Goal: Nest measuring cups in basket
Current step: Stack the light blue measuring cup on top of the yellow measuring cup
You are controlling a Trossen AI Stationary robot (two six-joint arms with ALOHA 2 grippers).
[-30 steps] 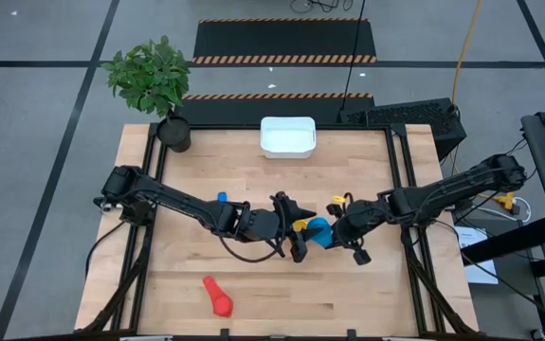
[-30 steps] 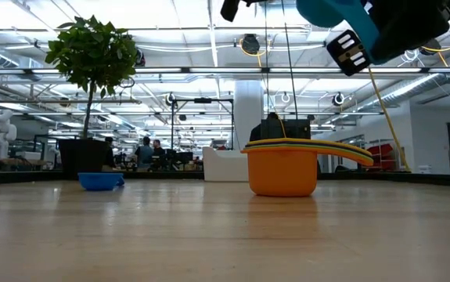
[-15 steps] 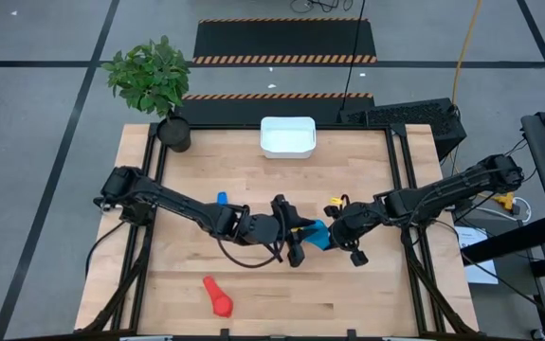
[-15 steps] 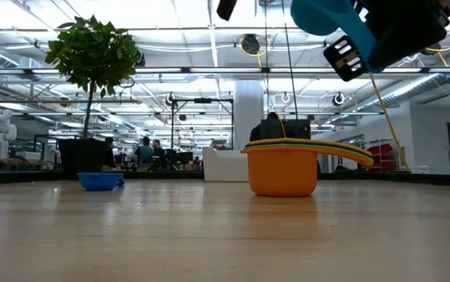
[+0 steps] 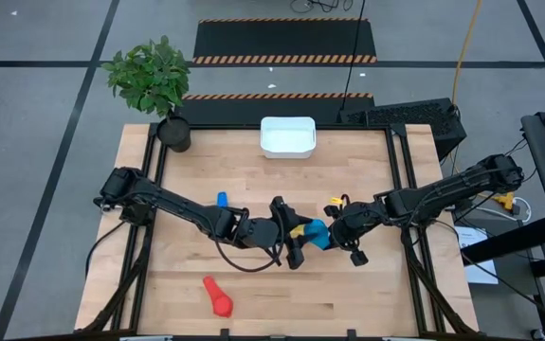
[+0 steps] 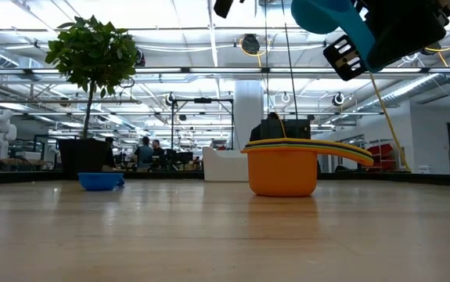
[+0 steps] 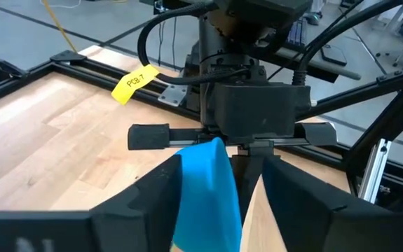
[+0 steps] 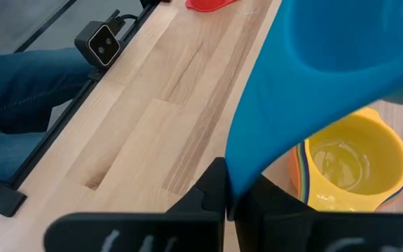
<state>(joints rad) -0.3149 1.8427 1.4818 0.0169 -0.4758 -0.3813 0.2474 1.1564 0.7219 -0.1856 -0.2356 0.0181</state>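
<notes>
Right tool (image 5: 333, 230) pinching light blue measuring cup (image 5: 317, 233) above yellow-in-orange nested cups (image 8: 347, 166), left tool (image 5: 294, 233) spread around the cup's handle, red cup (image 5: 218, 297) apart on counter (image 5: 253, 185), white basket (image 5: 287, 136) at far edge.

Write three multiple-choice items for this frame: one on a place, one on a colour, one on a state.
1. Where is the red cup?
A. In the white basket
B. On the table's near left part
C. Beside the plant pot

2. What colour is the cup inside the orange cup?
A. Yellow
B. Red
C. Dark blue

3. How is the light blue cup?
A. Lying in the basket
B. Nested in the stack
C. Held in the air by the right gripper

Answers: 1 B, the high view shows it lying alone there. 2 A, the right wrist view looks down into a yellow cup. 3 C, the low view shows it above the stack.
</notes>
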